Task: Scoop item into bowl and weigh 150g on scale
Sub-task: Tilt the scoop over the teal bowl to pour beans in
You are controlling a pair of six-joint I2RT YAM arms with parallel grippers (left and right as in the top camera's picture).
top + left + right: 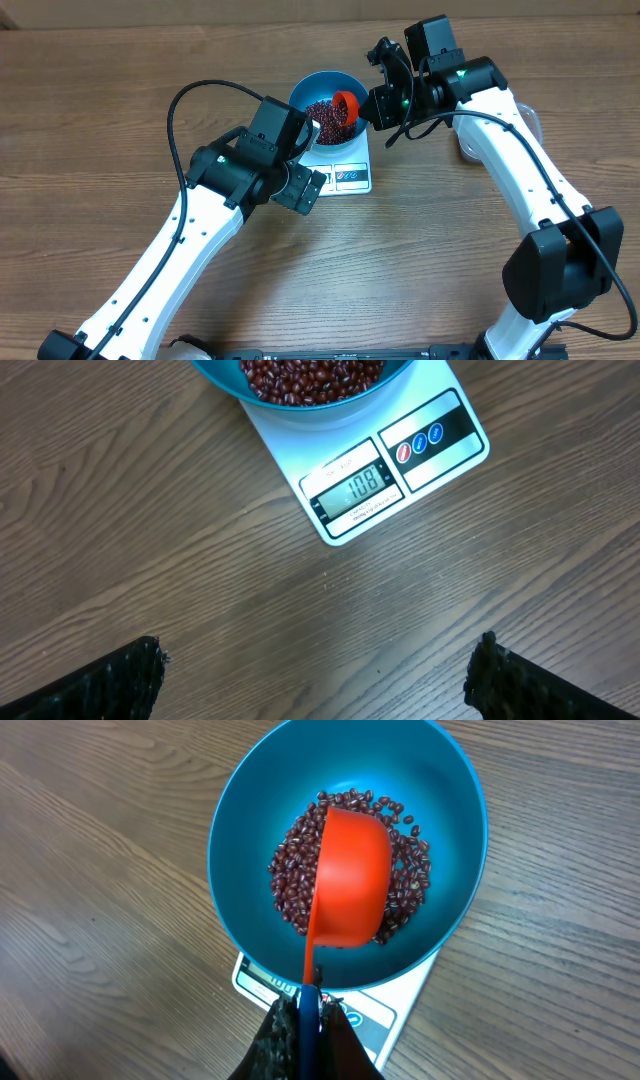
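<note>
Nearest the base: left gripper (318,660), dark fingers spread wide and empty, poised above the brown wood-grain table (150,520), near the display edge of the scale.

Beyond it: small flat white rectangular kitchen scale (300,445), display window (352,487) and button panel along the near edge, digits apparently 108.

On the scale: round deep blue smooth-sided bowl (250,810), with a loose heap of small dark red-brown beans (292,870) across its floor.

Over the heap: orange plastic scoop (350,875), rounded back toward the wrist camera, mouth turned away. Thin handle (312,950) pinched edge-on in the right gripper (308,1010), fingers pressed tight on it just outside the bowl's rim.

Step in hand, by judgement: emptying a scoopful into the bowl, with the reading short of the target. To do it well:
- Keep the scoop inside the rim while tipping.
- Avoid resting scoop or handle on the bowl, for fear of a false reading.
- Lift clear and wait for steady digits before judging.
- Near the target, fetch smaller loads and shake out a few beans at a time rather than dumping.

Hidden or doubtful:
- Mouth of the scoop, so any beans left inside unseen.
- Contact between scoop and heap, impossible to tell.
- Scale display, blocked by the left arm in the overhead view and cut off in the right wrist view.
- Supply of beans, not identifiable: farthest away, only a pale translucent edge (466,150) behind the right arm, mostly covered.
</note>
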